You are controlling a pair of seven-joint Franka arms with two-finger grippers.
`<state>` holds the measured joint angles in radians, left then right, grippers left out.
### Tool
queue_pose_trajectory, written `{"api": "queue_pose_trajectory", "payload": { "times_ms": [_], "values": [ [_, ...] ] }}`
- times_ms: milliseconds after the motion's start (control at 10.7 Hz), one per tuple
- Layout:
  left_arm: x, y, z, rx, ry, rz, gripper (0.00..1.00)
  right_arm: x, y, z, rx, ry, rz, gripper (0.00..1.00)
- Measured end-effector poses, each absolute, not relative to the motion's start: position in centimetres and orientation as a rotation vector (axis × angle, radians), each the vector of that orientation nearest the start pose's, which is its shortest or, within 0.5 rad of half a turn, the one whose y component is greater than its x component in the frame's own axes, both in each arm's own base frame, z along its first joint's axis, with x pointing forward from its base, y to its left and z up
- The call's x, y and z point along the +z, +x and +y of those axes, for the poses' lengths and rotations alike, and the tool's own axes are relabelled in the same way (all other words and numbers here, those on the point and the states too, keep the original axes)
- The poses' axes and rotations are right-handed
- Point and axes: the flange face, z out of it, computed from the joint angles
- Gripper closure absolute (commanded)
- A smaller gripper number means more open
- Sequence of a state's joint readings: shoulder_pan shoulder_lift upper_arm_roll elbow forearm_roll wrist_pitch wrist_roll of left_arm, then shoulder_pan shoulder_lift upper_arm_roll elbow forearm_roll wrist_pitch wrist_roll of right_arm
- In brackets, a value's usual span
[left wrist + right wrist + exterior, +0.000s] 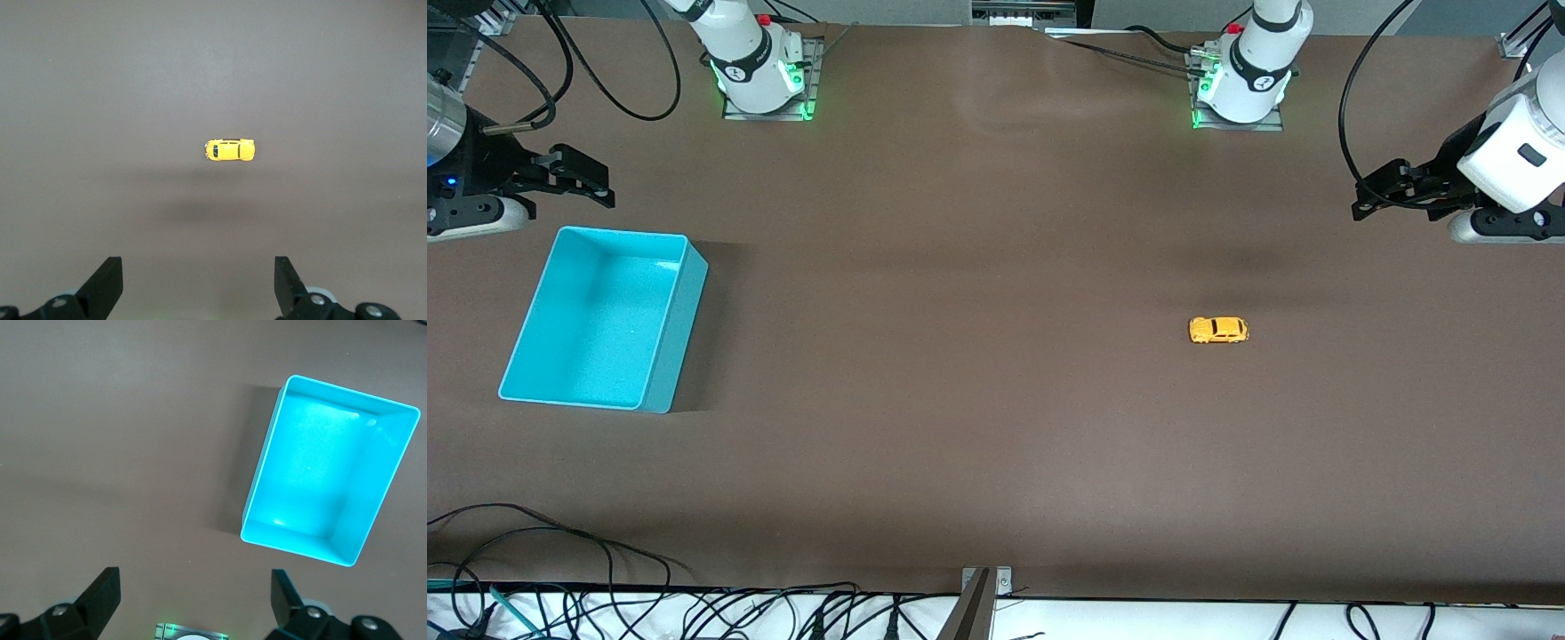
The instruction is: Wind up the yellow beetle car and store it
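Note:
The yellow beetle car (1218,330) stands on its wheels on the brown table, toward the left arm's end; it also shows in the left wrist view (229,150). The turquoise bin (532,311) stands empty toward the right arm's end and shows in the right wrist view (258,477). My left gripper (1369,195) hangs open and empty high over the table toward the left arm's end, apart from the car (198,283). My right gripper (591,180) hangs open and empty above the table just past the bin's upper rim (195,600).
Both arm bases (763,67) (1245,76) stand along the table's top edge. Loose black cables (560,569) lie at the table's front edge toward the right arm's end. A metal clamp (983,591) sits at the front edge's middle.

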<state>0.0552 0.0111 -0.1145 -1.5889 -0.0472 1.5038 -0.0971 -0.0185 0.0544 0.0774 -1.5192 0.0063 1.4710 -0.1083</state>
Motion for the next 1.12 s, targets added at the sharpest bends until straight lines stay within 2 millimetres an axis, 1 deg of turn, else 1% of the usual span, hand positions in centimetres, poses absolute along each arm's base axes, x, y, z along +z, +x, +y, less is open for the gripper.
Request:
{"api": "queue_pose_trajectory", "payload": {
  "times_ms": [841,935,1121],
  "values": [
    [60.3,54.9,-3.7,0.168,-3.177,-0.062,0.00,61.0,55.9,3.2,0.160,-3.113,-0.263,0.00],
    [59.9,54.9,-3.8,0.188,-3.176,-0.058,0.00,61.0,55.9,3.2,0.160,-3.113,-0.263,0.00],
    [58.1,55.3,-4.2,0.265,-3.170,-0.036,0.00,61.0,55.9,3.2,0.161,-3.113,-0.263,0.00]
  ]
}}
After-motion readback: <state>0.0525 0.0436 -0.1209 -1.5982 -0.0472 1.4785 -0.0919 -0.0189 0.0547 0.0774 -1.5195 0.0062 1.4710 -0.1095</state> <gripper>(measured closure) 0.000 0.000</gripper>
